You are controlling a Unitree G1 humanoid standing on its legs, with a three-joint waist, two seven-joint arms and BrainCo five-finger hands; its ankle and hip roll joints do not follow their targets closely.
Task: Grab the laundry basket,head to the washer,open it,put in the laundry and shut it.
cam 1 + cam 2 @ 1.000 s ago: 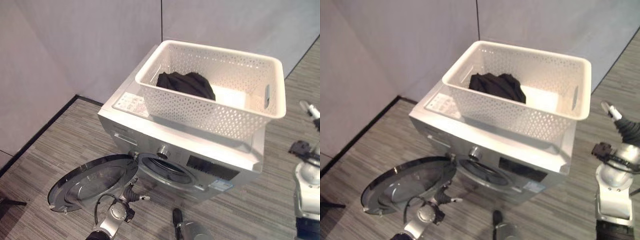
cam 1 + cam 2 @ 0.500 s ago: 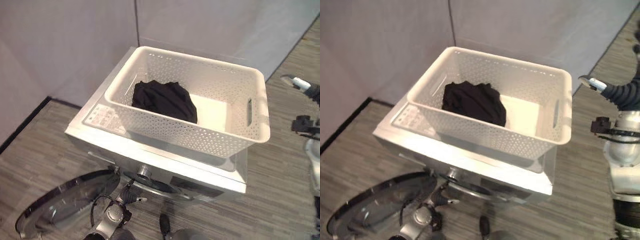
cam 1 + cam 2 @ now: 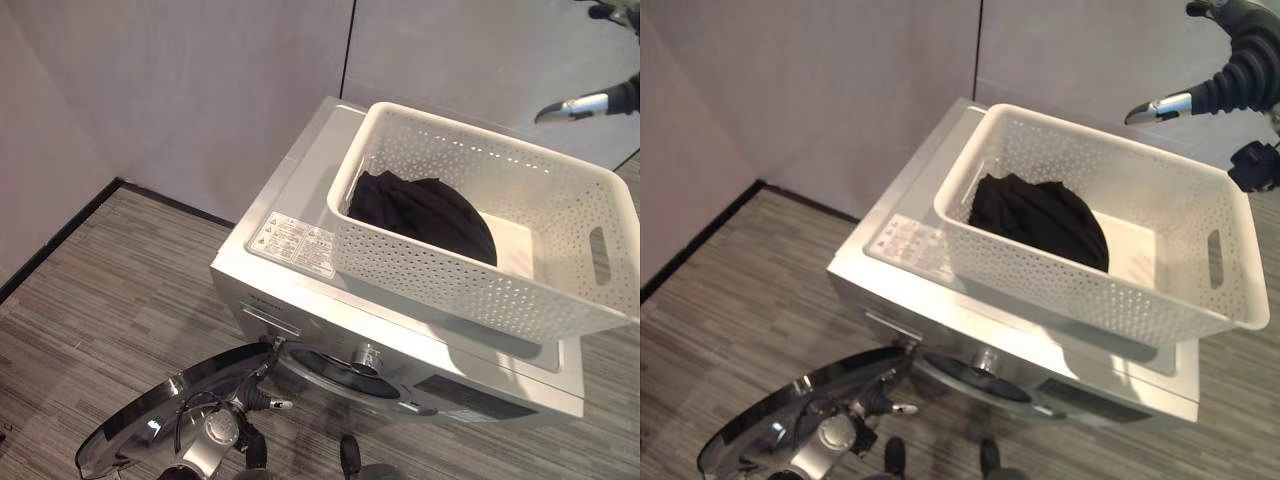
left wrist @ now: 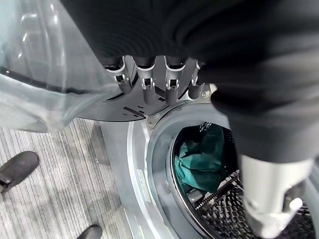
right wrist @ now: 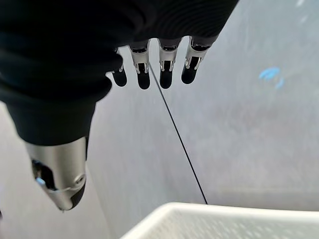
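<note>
Right hand (image 3: 1200, 98) fingers apart, empty, above basket (image 3: 1240, 315); black laundry (image 3: 1040, 215) sits below-left: drop straight in, curl round cloth. Left hand (image 4: 149, 79) relaxed by washer door (image 3: 160, 420).

White perforated laundry basket (image 3: 500, 280) resting on top of silver front-loading washer (image 3: 330, 300), set toward its right side, slot handle in the right end wall. Black bundled laundry (image 3: 425, 212) lying inside against the basket's left end. Round glass washer door (image 3: 165, 420) swung fully open to the left. Teal cloth (image 4: 202, 162) visible inside the drum.
</note>
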